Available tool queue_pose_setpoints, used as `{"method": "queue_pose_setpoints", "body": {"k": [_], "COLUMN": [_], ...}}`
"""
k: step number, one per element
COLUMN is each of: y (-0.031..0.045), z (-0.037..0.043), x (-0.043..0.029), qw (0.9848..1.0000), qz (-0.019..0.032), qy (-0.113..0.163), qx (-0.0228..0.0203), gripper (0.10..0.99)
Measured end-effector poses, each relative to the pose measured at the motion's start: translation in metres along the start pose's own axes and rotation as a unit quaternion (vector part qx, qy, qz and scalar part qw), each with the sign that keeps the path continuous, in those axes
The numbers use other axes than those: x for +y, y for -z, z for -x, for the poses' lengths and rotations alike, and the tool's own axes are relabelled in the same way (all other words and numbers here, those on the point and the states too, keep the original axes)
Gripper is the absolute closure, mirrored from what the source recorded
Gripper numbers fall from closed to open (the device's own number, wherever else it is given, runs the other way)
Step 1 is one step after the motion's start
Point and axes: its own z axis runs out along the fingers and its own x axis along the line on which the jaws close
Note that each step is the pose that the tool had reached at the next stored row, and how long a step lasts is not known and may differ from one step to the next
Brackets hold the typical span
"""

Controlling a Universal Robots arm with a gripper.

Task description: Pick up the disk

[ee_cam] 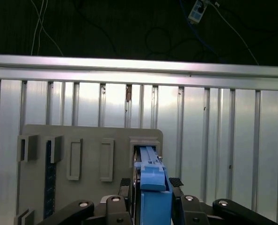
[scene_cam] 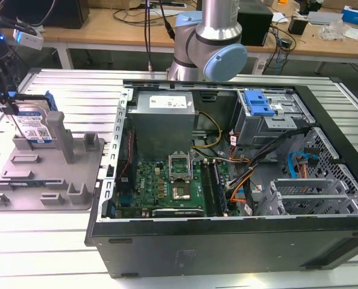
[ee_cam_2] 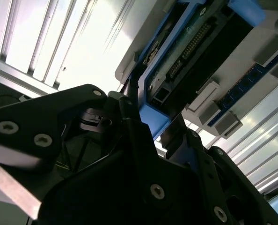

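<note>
The hand (ee_cam: pixel 150 182) clamps the upright disk (ee_cam: pixel 153 201) in the fixture plate (ee_cam: pixel 92 136); a straight, untilted lift should clear its posts (scene_cam: pixel 55 132).

No print can be read for certain; in the exterior view the disk (scene_cam: pixel 31 123) bears a white-and-blue label (scene_cam: pixel 35 129) with dark barcode-like bars and fine lines of text, all too small to make out; the grey power supply (scene_cam: pixel 164 117) inside the computer case (scene_cam: pixel 227 244) has a white sticker (scene_cam: pixel 170 103) near its upper edge with dark rows of print, likewise illegible.
</note>
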Motion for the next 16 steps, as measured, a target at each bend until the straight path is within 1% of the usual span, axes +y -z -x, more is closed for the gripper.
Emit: {"method": "queue_pose_setpoints", "body": {"k": [1,2,16], "y": [0.0,-0.0001,-0.0004], "z": [0.0,0.0,0.0], "x": [0.0,0.0,0.0], "qw": [1.0,1.0,1.0], "qz": [0.0,0.0,-0.0001], "qy": [0.0,0.0,0.0], "qx": [0.0,0.0,-0.0003], "gripper": [0.631,0.702,0.718]}}
